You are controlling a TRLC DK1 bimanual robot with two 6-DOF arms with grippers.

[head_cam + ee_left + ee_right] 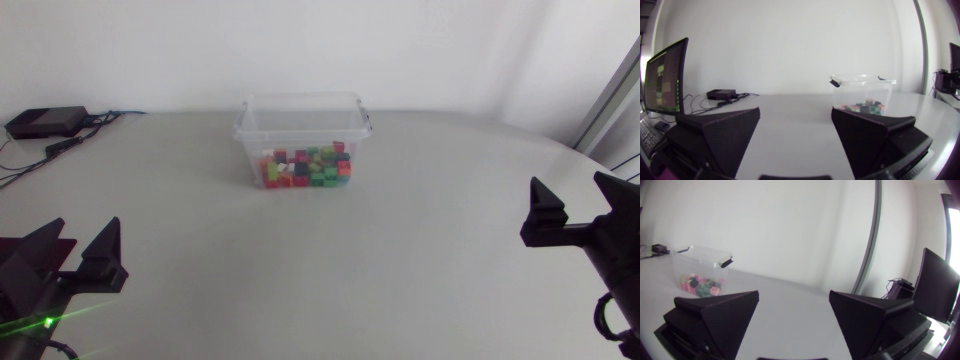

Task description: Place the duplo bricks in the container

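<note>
From above, I am seeing the clear container [303,118] standing at the far middle of the table [300,260], open at the top. The duplo bricks [305,168] are lying in a mixed heap of red, green, orange and yellow on its floor. I am finding no loose brick on the table. My left gripper [80,240] is sitting at the near left and my right gripper [578,205] at the right edge. Both are well apart from the container, with fingers spread and nothing between them. A black box [45,121] with cables is lying at the far left corner.

Through the left wrist, I am looking across the table between the parted fingers of my left gripper [796,125]. The container [863,85] is standing ahead, just beyond one finger, with the bricks [864,106] showing through its wall.

Through the right wrist, my right gripper [794,310] is likewise hanging released and empty, with the container [700,265] well ahead beside one finger.

I am judging the task as good as done. Doing this step well means checking the table for strays before reaching. Any brick found should be pinched across its flat sides and let go low over the open top, clear of the rim.

I am making out no label, brand or writing on the container or the bricks.
</note>
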